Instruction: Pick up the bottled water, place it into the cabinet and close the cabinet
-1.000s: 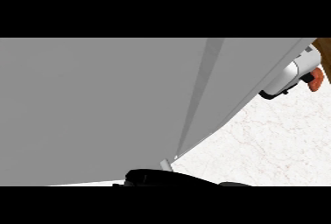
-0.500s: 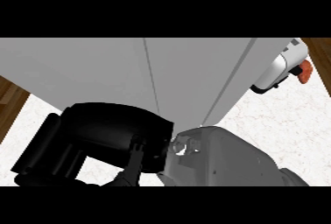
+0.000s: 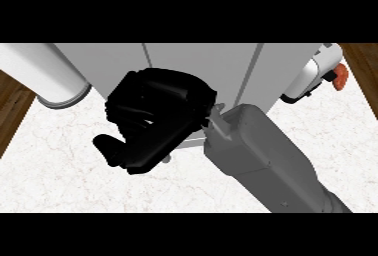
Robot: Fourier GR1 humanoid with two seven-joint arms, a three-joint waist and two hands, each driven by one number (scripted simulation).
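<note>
The grey cabinet (image 3: 221,65) fills the top middle of the head view, its two door panels not yet fully closed. My right hand (image 3: 159,120) is in front of the lower part of those doors, its back toward me, fingers relaxed against the cabinet front and thumb sticking out to the lower left. Its grey forearm (image 3: 258,155) comes in from the lower right. No bottled water shows anywhere in view. My left hand is out of sight.
A pale cylinder (image 3: 48,75) lies at the upper left beside the cabinet. A white appliance with an orange-red knob (image 3: 325,75) stands to the cabinet's right. The white marble counter (image 3: 66,170) spreads below, and brown wood floor (image 3: 15,100) shows past its left edge.
The view has swung. My right hand rose from the lower left to the cabinet front, and the door panel that stood at an angle is now nearer closed but not yet flush.
</note>
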